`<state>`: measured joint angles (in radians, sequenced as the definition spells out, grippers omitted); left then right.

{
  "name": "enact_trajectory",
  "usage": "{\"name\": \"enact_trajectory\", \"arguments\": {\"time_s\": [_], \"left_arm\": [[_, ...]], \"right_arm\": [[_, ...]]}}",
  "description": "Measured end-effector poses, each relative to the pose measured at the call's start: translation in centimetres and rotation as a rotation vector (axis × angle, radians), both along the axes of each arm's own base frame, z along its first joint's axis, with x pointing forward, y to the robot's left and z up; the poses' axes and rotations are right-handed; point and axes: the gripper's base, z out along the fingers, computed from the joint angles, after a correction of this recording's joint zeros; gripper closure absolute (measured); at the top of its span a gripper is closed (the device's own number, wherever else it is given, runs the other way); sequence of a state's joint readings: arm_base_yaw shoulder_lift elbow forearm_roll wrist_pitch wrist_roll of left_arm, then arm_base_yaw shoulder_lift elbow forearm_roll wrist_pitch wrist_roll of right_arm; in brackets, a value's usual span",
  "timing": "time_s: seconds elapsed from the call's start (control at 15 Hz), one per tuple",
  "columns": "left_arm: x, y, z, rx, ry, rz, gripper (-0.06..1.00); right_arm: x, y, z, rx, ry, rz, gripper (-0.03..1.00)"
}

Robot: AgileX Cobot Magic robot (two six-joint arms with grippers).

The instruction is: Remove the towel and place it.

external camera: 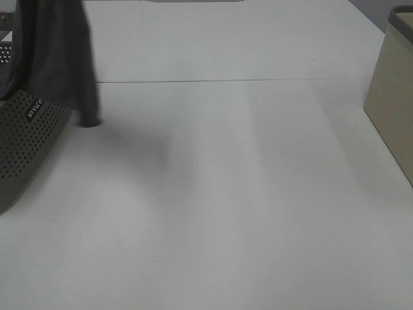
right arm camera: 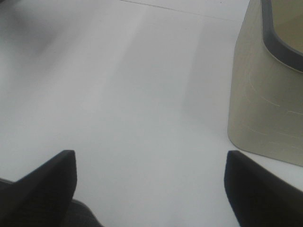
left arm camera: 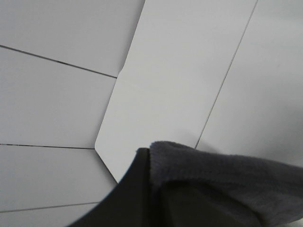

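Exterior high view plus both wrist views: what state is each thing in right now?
towel: hanging in the air, lower tip at or just above the table.
left tool: shut on the towel.
right tool: open, empty.
grey basket: on the table, partly behind the towel; contents unseen.
beige bin: upright, open-topped.

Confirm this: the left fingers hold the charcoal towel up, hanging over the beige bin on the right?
No. The left fingers hold the charcoal towel up, but it hangs over the perforated grey basket on the left, apart from the beige bin; the exterior high view shows this.
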<state>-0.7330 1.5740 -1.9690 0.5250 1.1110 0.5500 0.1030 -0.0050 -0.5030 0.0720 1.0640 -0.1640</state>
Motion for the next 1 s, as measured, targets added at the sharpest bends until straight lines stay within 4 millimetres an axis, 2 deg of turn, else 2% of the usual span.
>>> {"name": "enact_trajectory", "arguments": {"time_s": [0.13, 0.33, 0.47, 0.67, 0.73, 1.0], "left_arm": [[0.9, -3.1, -1.3, -0.023, 0.033, -0.024, 0.94], [1.3, -6.0, -2.7, -0.063, 0.068, -0.036, 0.94], [1.4, -6.6, -3.1, -0.109, 0.082, -0.032, 0.94], [1.6, -7.6, -2.5, -0.314, 0.070, -0.035, 0.94], [1.5, -8.1, -2.1, -0.429, 0.072, -0.048, 0.94], [1.8, -8.8, -2.3, -0.482, 0.075, -0.072, 0.94]], "right_arm": [[0.9, 0.1, 0.5, 0.006, 0.018, 0.002, 0.15], [4.3, 1.0, 1.9, 0.091, -0.003, 0.019, 0.15], [6.1, 1.8, 2.4, 0.151, -0.011, 0.054, 0.15], [9.3, 3.1, 2.8, 0.218, -0.024, 0.153, 0.15], [11.5, 3.8, 2.7, 0.230, -0.025, 0.206, 0.16], [14.8, 5.1, 2.0, 0.282, -0.022, 0.311, 0.16]]}}
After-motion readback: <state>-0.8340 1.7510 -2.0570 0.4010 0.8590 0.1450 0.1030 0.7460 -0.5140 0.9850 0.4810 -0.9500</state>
